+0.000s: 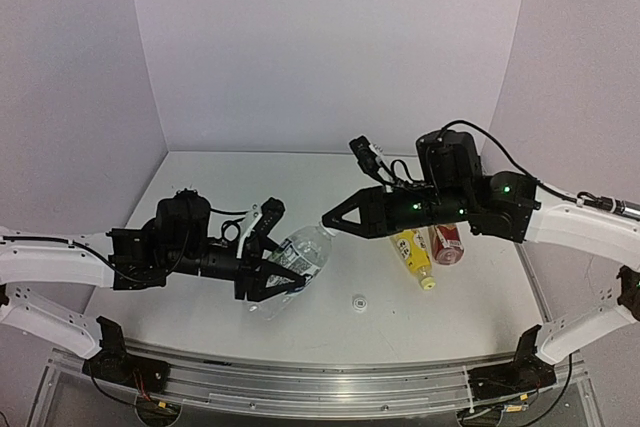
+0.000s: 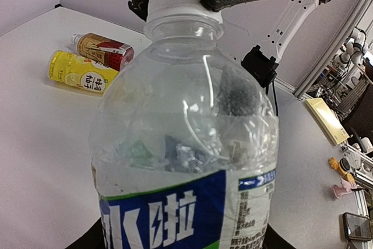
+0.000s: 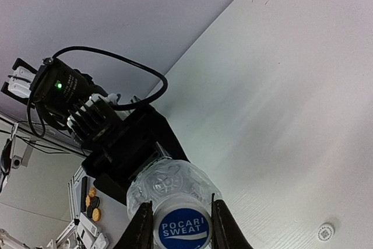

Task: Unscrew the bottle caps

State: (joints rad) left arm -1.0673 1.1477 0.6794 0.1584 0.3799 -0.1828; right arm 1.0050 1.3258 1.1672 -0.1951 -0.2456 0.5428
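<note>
The clear bottle (image 1: 300, 255) with a blue-white label is held tilted above the table, my left gripper (image 1: 272, 283) shut round its body. In the left wrist view the bottle (image 2: 186, 144) fills the frame and hides the fingers. Its white cap (image 3: 183, 231), printed blue on top, sits between my right gripper's (image 3: 182, 227) two fingers (image 3: 141, 228), which press on both sides of it. The slim yellow bottle (image 1: 412, 255) and the short amber bottle (image 1: 447, 243) lie on the table under the right arm, and both show again far left in the left wrist view, yellow bottle (image 2: 76, 71) in front of amber bottle (image 2: 105, 49).
A small loose white cap (image 1: 359, 302) lies on the table in front of the held bottle, also visible as a cap (image 3: 325, 232) low right in the right wrist view. White walls close the back and sides. The metal rail (image 1: 300, 372) runs along the near edge.
</note>
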